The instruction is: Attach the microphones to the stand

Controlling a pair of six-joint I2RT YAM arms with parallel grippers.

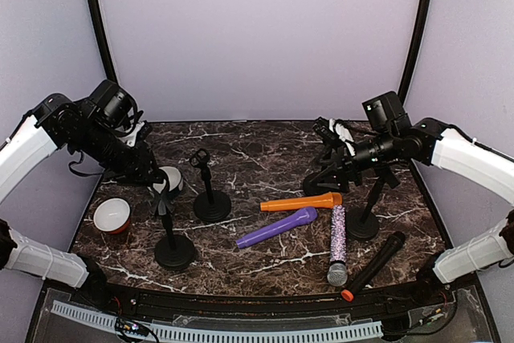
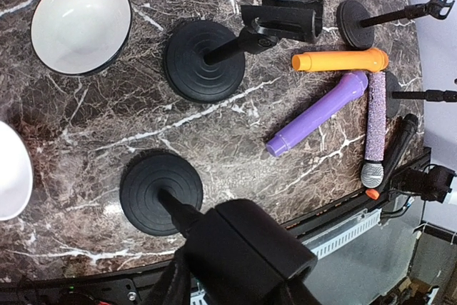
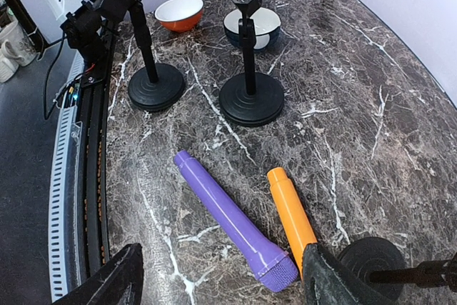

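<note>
Four microphones lie on the marble table point(image 1: 265, 150): orange point(image 1: 301, 202), purple point(image 1: 277, 227), glittery lilac with a silver head point(image 1: 338, 242) and black with an orange end point(image 1: 373, 264). My left gripper point(image 1: 163, 190) is at the top of the near-left stand point(image 1: 174, 251). In the left wrist view that stand's black clip point(image 2: 250, 244) fills the space between my fingers. My right gripper point(image 1: 321, 178) is open and empty. It hovers over the purple microphone point(image 3: 228, 216) and the orange microphone point(image 3: 293, 219). An empty stand point(image 1: 212, 205) stands mid-left and another point(image 1: 363, 225) on the right.
A red-and-white bowl point(image 1: 112, 215) sits at the left edge. A dark-rimmed white bowl point(image 1: 170, 178) sits behind the near-left stand. The black microphone's orange end lies close to the table's front edge, and a cable tray point(image 1: 241, 331) runs below that edge.
</note>
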